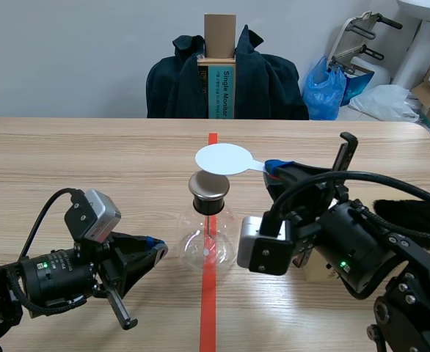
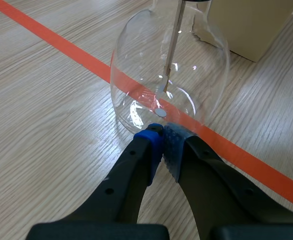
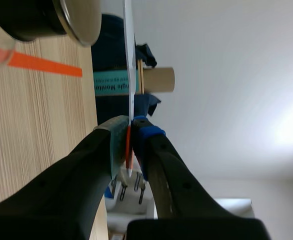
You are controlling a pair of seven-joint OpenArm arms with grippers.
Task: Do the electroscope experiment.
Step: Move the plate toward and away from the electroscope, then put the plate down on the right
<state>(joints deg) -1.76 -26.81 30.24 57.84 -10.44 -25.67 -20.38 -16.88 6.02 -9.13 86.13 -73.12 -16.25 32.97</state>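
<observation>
A clear glass flask electroscope [image 1: 208, 246] stands on the red tape line, closed by a black stopper with a metal cap [image 1: 210, 185]. A thin metal rod [image 2: 172, 45] hangs inside the flask [image 2: 136, 65]. My right gripper [image 1: 274, 169] is shut on the handle of a white round paddle [image 1: 223, 158], whose disc hovers just above the cap. In the right wrist view the paddle [image 3: 129, 60] shows edge-on between my right gripper's [image 3: 130, 127] pads, beside the cap [image 3: 79, 20]. My left gripper [image 1: 156, 246] lies low, shut on nothing, with its tips [image 2: 162, 132] at the flask's base.
A tan box [image 2: 251, 25] stands just to the right of the flask, by the right arm. A black furry cloth [image 1: 413, 213] lies at the table's right. Across the table is a chair draped with a dark jacket [image 1: 266, 81], with a blue bag [image 1: 325, 88] to its right.
</observation>
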